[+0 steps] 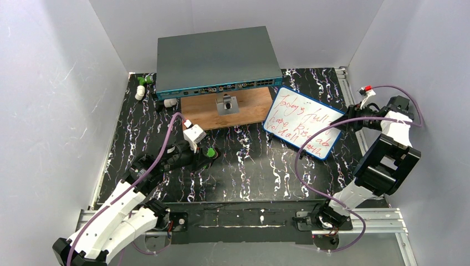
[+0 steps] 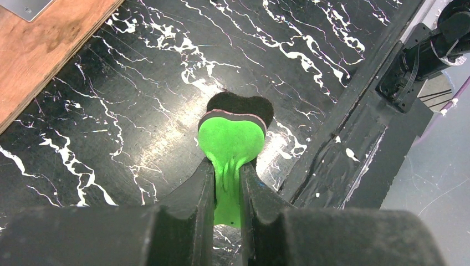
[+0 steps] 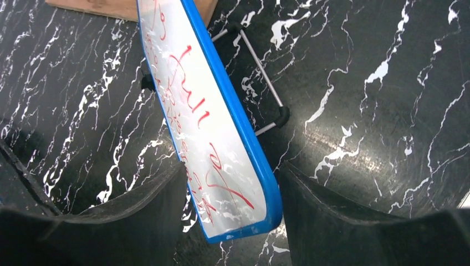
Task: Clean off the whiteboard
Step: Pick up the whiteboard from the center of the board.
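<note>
The whiteboard has a blue frame and red handwriting, and it stands tilted on a wire stand at the right of the black marbled table. My right gripper reaches it from the right. In the right wrist view its near end lies between the fingers of the right gripper, which is open, both fingers close beside the frame. My left gripper hovers at centre left, shut on a green sponge eraser with a dark felt underside; its jaws squeeze the foam.
A grey-teal network switch sits at the back, partly over a brown wooden board bearing a small metal block. White and green caps lie back left. Grey walls close in three sides; a metal rail runs along the near edge.
</note>
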